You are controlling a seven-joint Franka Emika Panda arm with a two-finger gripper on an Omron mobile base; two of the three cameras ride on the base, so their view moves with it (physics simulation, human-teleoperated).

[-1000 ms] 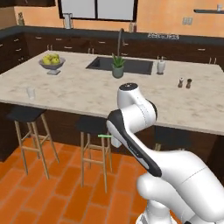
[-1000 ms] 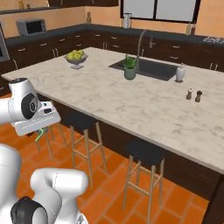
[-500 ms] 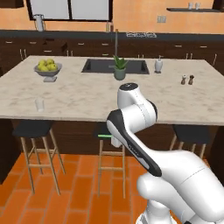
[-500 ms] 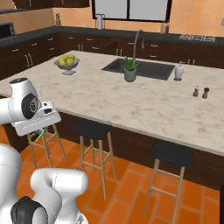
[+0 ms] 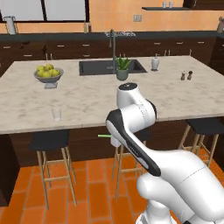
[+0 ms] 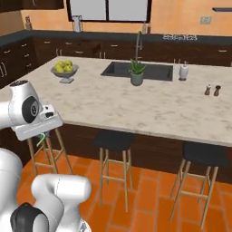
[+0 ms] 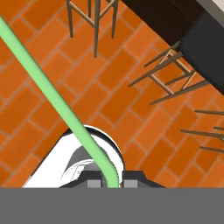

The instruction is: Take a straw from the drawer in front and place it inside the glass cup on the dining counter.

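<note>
Clamping the light-green straw (image 7: 57, 101) between closed fingers, the gripper (image 7: 110, 183) hangs below the front edge of the dining counter (image 5: 87, 103) over the brick floor (image 7: 109, 100), while the glass cup (image 5: 56, 114) stands near that front edge.

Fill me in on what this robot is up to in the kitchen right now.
The white arm is carrying a thin green straw, with its gripper shut on one end. The arm is held low, in front of the stools, below the edge of the beige dining counter. The glass cup stands empty near the counter's front edge, to the left of the arm in the left base view. The straw is not in the cup yet.
</note>
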